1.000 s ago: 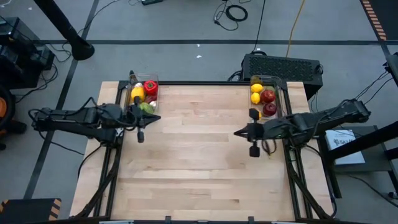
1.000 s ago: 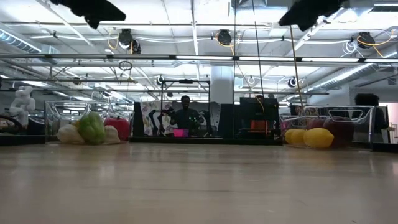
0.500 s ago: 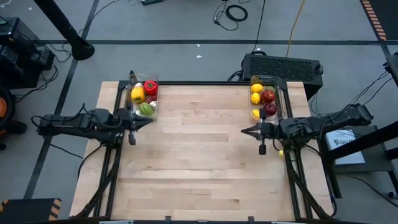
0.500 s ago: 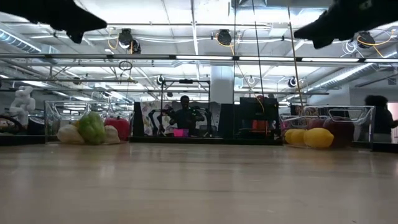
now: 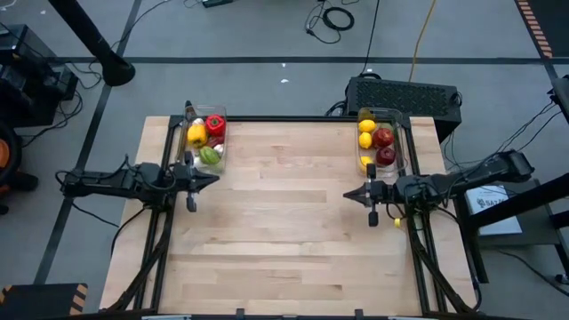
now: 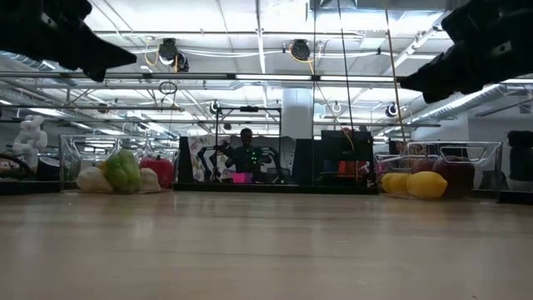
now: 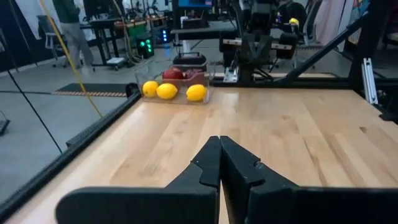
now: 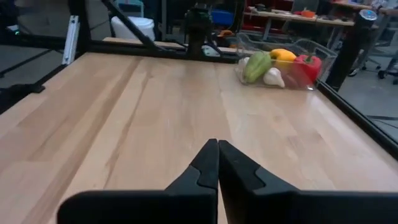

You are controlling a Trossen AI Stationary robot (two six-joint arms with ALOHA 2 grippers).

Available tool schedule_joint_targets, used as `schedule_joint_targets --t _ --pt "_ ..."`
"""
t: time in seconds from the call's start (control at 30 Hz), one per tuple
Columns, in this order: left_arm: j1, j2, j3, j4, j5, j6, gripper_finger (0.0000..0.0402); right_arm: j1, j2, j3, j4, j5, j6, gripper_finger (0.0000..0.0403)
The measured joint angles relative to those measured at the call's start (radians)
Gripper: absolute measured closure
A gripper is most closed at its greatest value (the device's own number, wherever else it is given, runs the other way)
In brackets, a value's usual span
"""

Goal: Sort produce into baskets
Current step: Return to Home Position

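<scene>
Two clear baskets stand at the table's far edge. The left basket (image 5: 204,138) holds a red pepper (image 5: 214,124), a yellow pepper (image 5: 196,134), a green piece (image 5: 210,155) and white garlic (image 8: 272,76). The right basket (image 5: 380,140) holds lemons (image 5: 366,126) and red apples (image 5: 382,137). My left gripper (image 5: 215,179) hovers shut just near of the left basket, by the table's left edge. My right gripper (image 5: 347,195) hovers shut just near of the right basket, by the right edge. Both point level toward the table's middle, with nothing between the fingers.
A black box with cables (image 5: 404,93) sits behind the right basket, off the table. A black rail frame (image 5: 293,119) runs along the table's far edge and sides. Bare wooden tabletop (image 5: 284,231) lies between the arms and toward the near edge. A person (image 6: 246,153) sits far behind.
Both arms have drawn back and sunk. My left gripper has pulled toward the table's left edge, my right gripper toward the right edge, both lower above the table and tipped closer to level. Both have stayed shut. The produce has kept still in the baskets.
</scene>
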Motion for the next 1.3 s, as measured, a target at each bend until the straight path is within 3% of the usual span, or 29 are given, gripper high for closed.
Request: schedule_joint_targets --t 0.37,0.77,1.03,1.3 --pt "0.000 -0.150 -0.131 0.003 -0.004 -0.007 0.0395 -0.038 -0.001 -0.074 0.128 -0.075 0.025 0.0402" --pt "0.000 -0.151 -0.203 0.167 0.063 0.022 0.0395 -0.038 -0.034 -0.170 0.215 -0.074 0.050 0.0402" --pt "0.000 -0.151 -0.213 0.186 0.078 0.029 0.0395 -0.058 -0.080 -0.174 0.178 -0.075 0.050 0.0402" --pt "0.000 -0.145 -0.230 0.224 0.107 0.035 0.0395 -0.062 -0.249 -0.173 0.029 -0.077 0.050 0.0402"
